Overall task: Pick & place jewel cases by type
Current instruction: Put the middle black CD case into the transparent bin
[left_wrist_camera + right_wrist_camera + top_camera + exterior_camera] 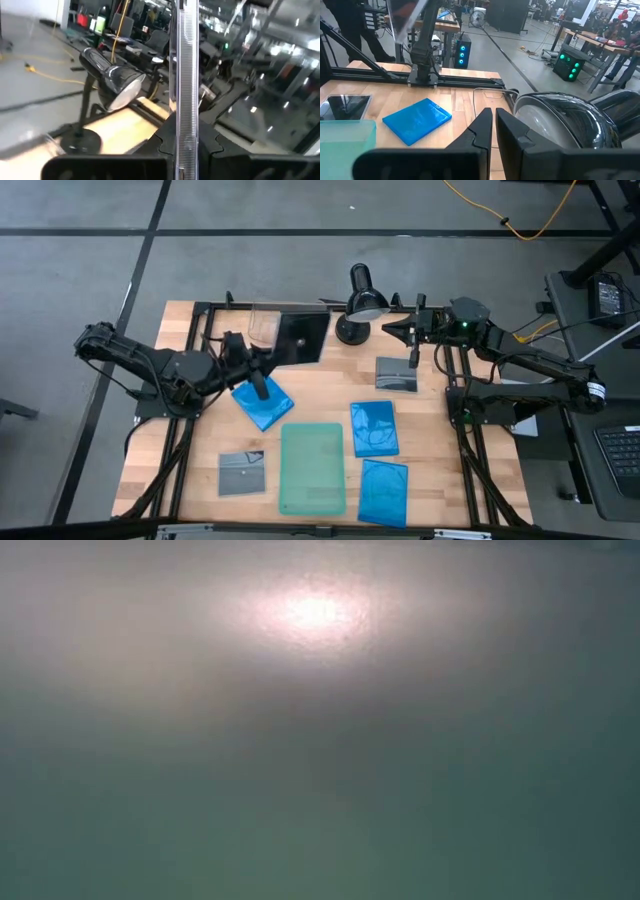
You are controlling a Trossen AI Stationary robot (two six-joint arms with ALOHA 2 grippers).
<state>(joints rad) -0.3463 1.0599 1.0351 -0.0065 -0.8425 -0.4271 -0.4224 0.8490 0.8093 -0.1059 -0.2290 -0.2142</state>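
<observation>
My left gripper [266, 363] [184, 150] is at the far left of the table, shut on a dark jewel case [300, 337] next to the clear bin [262, 325]. A blue case [263, 406] lies flat below that gripper. Two more blue cases [373, 427] [383, 491] and two grey cases [241, 473] [396, 373] lie flat on the table. My right gripper [412, 332] [493, 127] hovers shut at the far right beside the desk lamp [360, 302], holding nothing. The low view shows only haze. My left gripper pinches the dark case between its two fingers, one on each flat face, at the case's left edge [279, 352]. The wrist view sees the case edge-on [186, 100], running straight out past the fingers. It is lifted clear of the table.
A pale-green bin lies near the table's near edge between the cases. The black desk lamp stands at the far edge, its head [570, 122] close beside my right gripper. Black frame rails [190, 430] run along both sides.
</observation>
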